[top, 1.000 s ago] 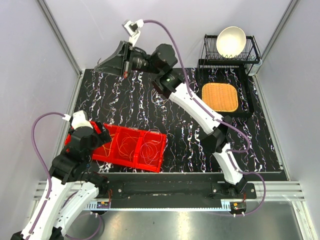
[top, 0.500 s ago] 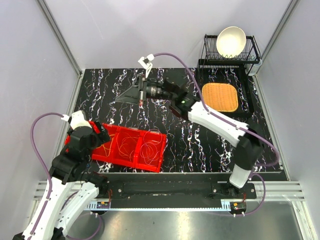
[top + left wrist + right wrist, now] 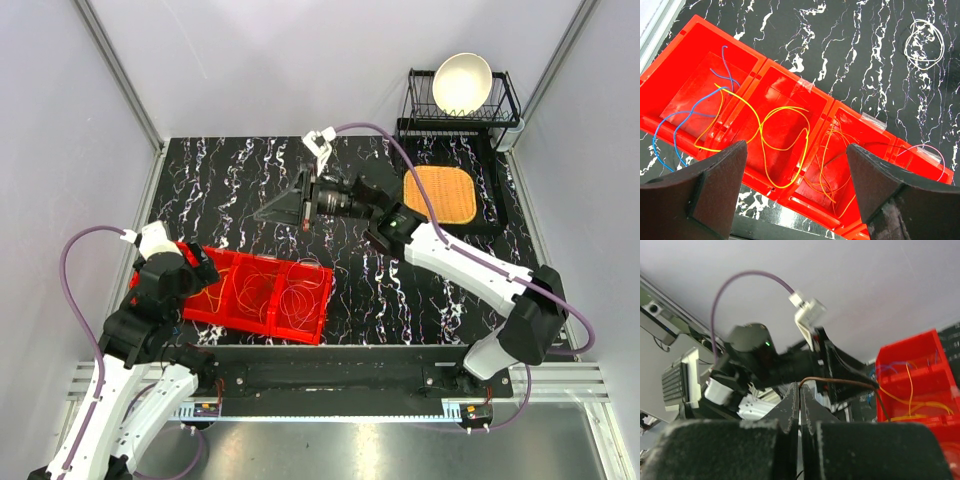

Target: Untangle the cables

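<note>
With the right gripper [image 3: 800, 390] pinched together on a thin brown cable [image 3: 840, 380] mid-frame and the left gripper [image 3: 796, 150] spread wide over the yellow cable [image 3: 759, 121] and orange cables [image 3: 826, 165] in the red bin [image 3: 700, 30], lower centre, I would draw the brown strand clear slowly, watching for snags.

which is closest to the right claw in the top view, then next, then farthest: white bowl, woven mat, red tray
From the right claw:
1. red tray, just toward the near edge of the table
2. woven mat, off to the right
3. white bowl, at the far right corner
</note>
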